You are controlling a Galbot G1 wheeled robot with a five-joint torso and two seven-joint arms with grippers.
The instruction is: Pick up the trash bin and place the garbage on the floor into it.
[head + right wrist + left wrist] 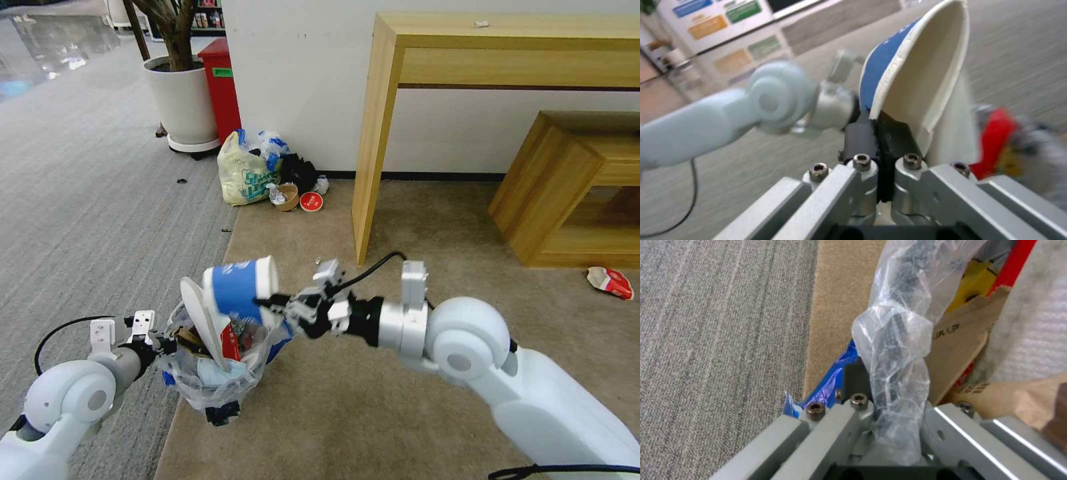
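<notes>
The trash bin (220, 380) sits lower left of your head view, held off the beige floor (373, 413) — your left hand (157, 343) is clamped on its bagged rim. Your right hand (280, 308), centre frame, pinches the blue-white cup (237, 288) by its rim directly above the bin. A red wrapper (610, 281) lies at the right edge.

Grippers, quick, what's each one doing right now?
Left tool: shut on the trash bin rim.
Right tool: shut on the blue-white cup, above the bin.
</notes>
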